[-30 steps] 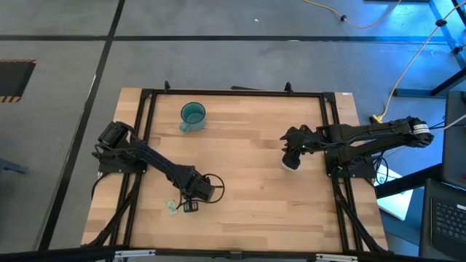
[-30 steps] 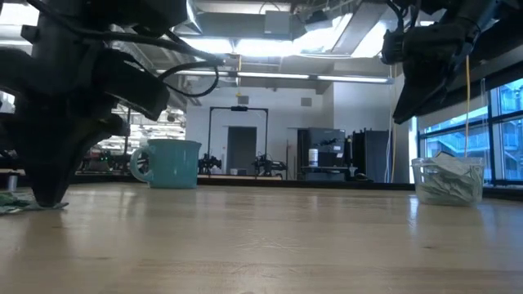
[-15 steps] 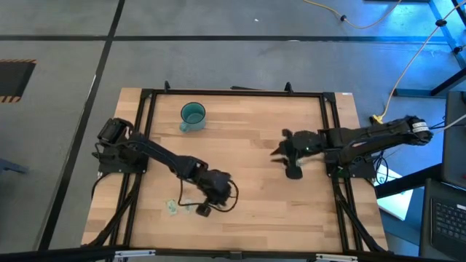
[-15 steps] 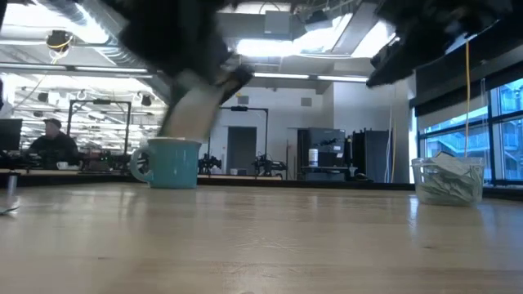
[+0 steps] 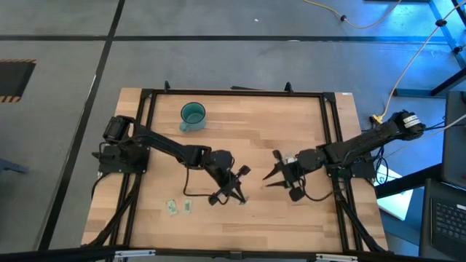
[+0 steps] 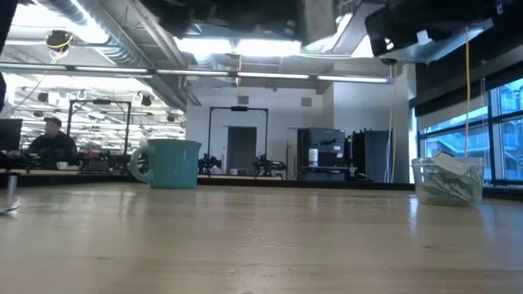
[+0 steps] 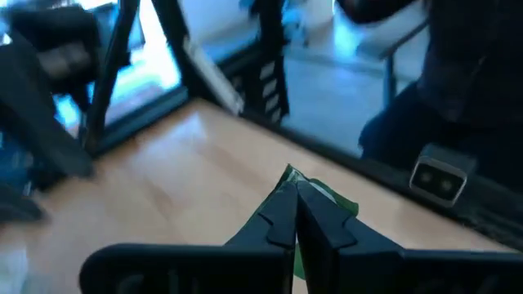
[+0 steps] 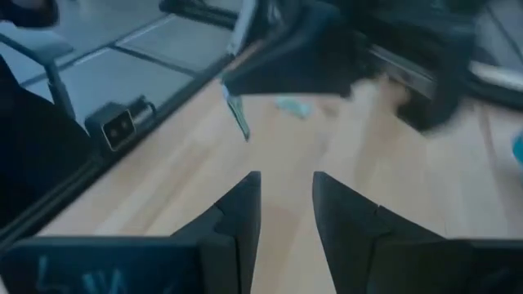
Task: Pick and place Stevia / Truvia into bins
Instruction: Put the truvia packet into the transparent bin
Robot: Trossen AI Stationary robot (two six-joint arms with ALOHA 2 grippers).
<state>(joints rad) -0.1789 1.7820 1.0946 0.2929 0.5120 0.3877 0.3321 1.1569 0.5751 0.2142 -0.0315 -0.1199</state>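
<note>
My left gripper (image 5: 239,195) is near the table's middle, raised off the top and shut on a green-and-white sachet (image 7: 320,198). My right gripper (image 5: 269,171) is open and empty just to its right, fingers pointing toward it. In the right wrist view the sachet (image 8: 238,115) shows edge-on under the left gripper. Two more sachets (image 5: 179,207) lie flat near the front left. The teal cup (image 5: 193,115) stands at the back left. The clear cup (image 6: 447,180), holding sachets, shows in the low view; in the high view my right arm hides it. My left gripper pinches the sachet between its two shut fingers at the fingertips (image 7: 286,214). The sachet's free end (image 7: 331,200) sticks out past the tips. It is lifted clear of the table and hangs below the fingers in the right wrist view.
A black frame rail (image 5: 233,92) runs round the table's edges. The tabletop between the teal cup and both grippers is bare wood (image 5: 240,131). A person sits far off in the room (image 6: 51,140).
My left gripper has risen from the sachets at the front left and swung toward the table's right, carrying one sachet clear of the top. My right gripper has left its place over the clear cup and gone toward the near edge and the left gripper, turning to face it.
</note>
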